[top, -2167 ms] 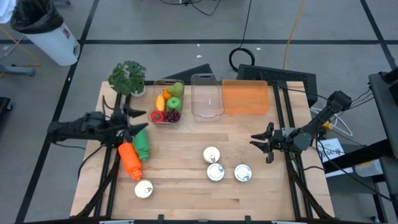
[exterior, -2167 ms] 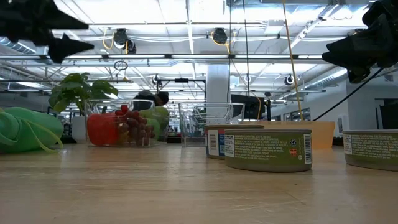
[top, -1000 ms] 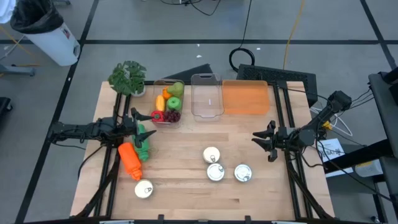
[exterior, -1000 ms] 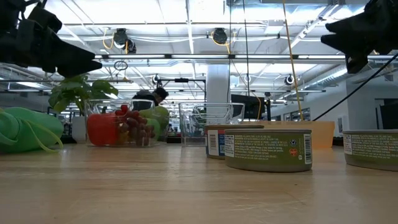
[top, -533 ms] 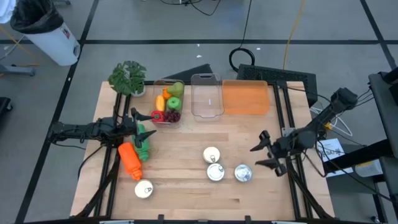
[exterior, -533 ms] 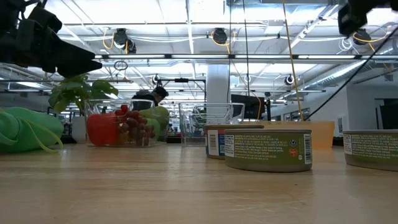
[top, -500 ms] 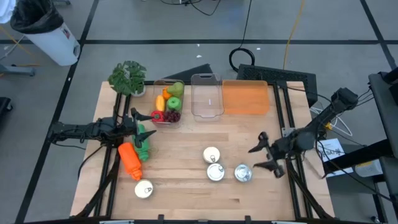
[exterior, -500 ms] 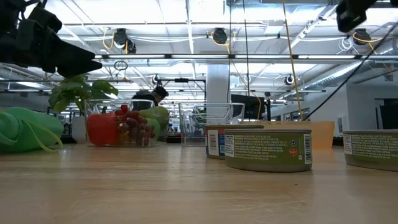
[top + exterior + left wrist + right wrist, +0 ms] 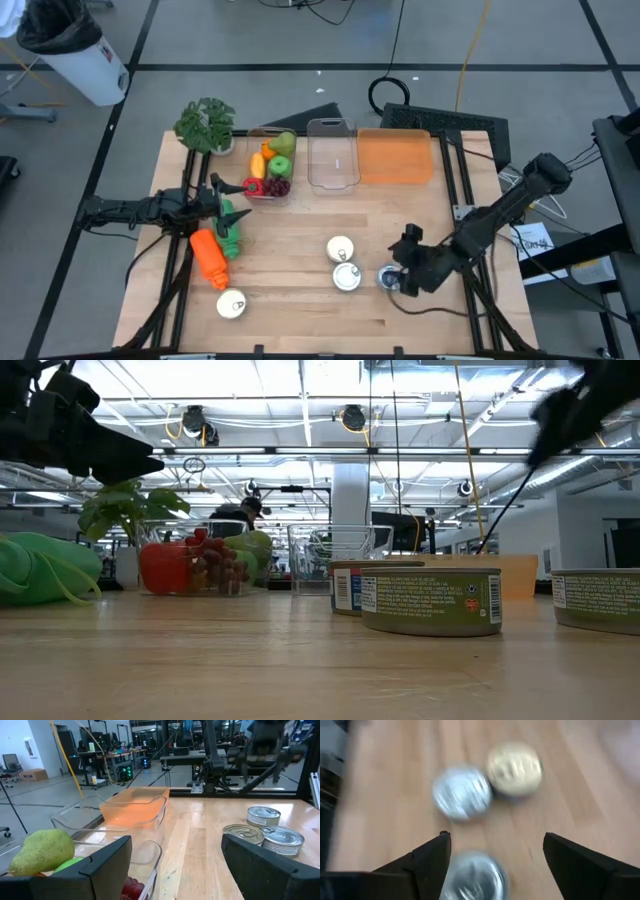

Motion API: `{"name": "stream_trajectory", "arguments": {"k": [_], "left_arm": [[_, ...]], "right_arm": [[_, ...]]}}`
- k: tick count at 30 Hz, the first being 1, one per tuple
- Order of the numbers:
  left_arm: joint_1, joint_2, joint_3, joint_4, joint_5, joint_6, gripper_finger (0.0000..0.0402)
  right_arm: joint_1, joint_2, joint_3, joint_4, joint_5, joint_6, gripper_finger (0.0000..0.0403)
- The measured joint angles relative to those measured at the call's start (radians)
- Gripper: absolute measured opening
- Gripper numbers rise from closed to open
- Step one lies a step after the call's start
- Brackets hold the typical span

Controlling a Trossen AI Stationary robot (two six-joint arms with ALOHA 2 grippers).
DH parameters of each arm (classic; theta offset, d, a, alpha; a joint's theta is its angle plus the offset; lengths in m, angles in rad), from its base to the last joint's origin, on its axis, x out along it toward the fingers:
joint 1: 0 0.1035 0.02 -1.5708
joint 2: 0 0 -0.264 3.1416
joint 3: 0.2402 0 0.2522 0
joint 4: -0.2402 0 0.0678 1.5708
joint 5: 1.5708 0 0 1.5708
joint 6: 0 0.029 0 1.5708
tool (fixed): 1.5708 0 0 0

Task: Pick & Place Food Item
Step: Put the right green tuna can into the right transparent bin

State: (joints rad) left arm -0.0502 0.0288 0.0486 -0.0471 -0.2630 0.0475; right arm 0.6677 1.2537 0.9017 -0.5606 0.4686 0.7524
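Observation:
Three round tins stand close together right of the table's middle: one gold-topped point(image 9: 340, 248), one silver point(image 9: 347, 277) and one silver point(image 9: 390, 280). My right gripper point(image 9: 396, 266) hovers open above that last tin point(image 9: 475, 876), tipped downward, touching nothing. A fourth tin point(image 9: 231, 304) stands near the front left. Fruit fills a clear tub point(image 9: 270, 172) at the back. My left gripper point(image 9: 215, 205) waits open and level over the table's left side, next to a green bottle point(image 9: 228, 232).
An empty clear tub point(image 9: 333, 155) and an orange tub point(image 9: 395, 157) stand along the far edge, a potted plant point(image 9: 205, 125) at the far left corner. An orange bottle point(image 9: 208, 258) lies beside the green one. Bare wood lies along the near edge.
My right gripper has swung from the table's right edge toward the left and near edge, reaching over the tins. It has tipped from level to pointing steeply down, and its fingers have spread wider. The tins have stayed put.

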Motion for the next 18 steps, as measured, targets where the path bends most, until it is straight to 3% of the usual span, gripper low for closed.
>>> {"name": "stream_trajectory", "arguments": {"k": [8,18], "left_arm": [[0.0,0.0,0.0,0.0,0.0,-0.001,0.0324],[0.0,0.0,0.0,0.0,0.0,-0.003,0.0324]], "right_arm": [[-0.039,0.137,-0.087,-0.072,-0.086,0.111,0.0286],[-0.1,0.149,-0.119,-0.101,-0.104,0.067,0.0286]]}}
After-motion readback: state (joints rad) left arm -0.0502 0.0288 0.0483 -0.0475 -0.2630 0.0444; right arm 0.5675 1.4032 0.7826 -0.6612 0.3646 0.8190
